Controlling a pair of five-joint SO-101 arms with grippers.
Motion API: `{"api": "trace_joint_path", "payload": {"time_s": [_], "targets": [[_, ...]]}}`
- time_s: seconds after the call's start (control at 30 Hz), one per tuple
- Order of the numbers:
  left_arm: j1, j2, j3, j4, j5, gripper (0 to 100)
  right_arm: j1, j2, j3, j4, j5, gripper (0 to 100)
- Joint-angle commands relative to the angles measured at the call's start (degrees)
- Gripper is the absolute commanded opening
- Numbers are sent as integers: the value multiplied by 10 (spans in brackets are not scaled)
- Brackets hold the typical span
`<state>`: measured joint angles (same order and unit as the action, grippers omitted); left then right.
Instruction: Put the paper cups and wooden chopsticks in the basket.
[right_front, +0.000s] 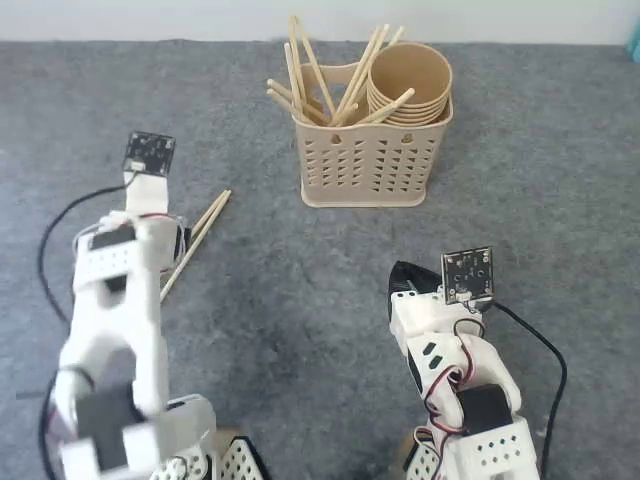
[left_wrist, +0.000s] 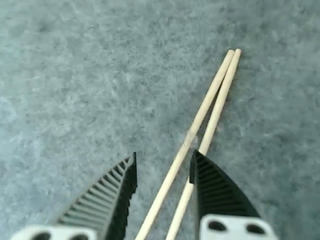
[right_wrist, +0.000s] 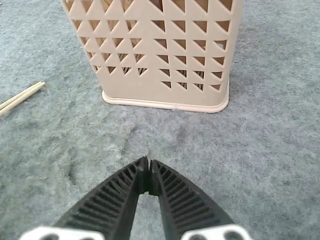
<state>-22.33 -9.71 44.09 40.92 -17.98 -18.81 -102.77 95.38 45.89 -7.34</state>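
A beige basket (right_front: 370, 165) stands at the back of the grey carpet, holding stacked paper cups (right_front: 410, 80) and several wooden chopsticks (right_front: 320, 85). Two more chopsticks (right_front: 197, 240) lie side by side on the carpet, left of the basket. My left gripper (left_wrist: 162, 167) hovers open just over this pair (left_wrist: 207, 117); one stick runs between the fingers and the other passes under one fingertip (left_wrist: 200, 170). My right gripper (right_wrist: 149, 167) is shut on nothing, low over the carpet in front of the basket (right_wrist: 160, 55). The pair's tips (right_wrist: 20, 97) show off to one side.
Grey carpet (right_front: 300, 300) covers the whole table. Black cables (right_front: 545, 350) trail beside both arm bases. A white wall edge runs along the back behind the basket.
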Motion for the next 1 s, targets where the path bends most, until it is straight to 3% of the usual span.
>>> {"api": "trace_joint_path", "payload": {"time_s": [0.0, 0.47, 0.67, 0.97], "targets": [[-3, 84, -87, -15, -24, 165, 8, -11, 11, 1, 8, 8], [-2, 222, -224, 55, -27, 165, 6, -11, 11, 1, 8, 8], [-2, 217, -232, 55, -27, 165, 6, -11, 11, 1, 8, 8], [8, 169, -267, 161, -36, 166, 6, -11, 11, 0, 8, 8]]}}
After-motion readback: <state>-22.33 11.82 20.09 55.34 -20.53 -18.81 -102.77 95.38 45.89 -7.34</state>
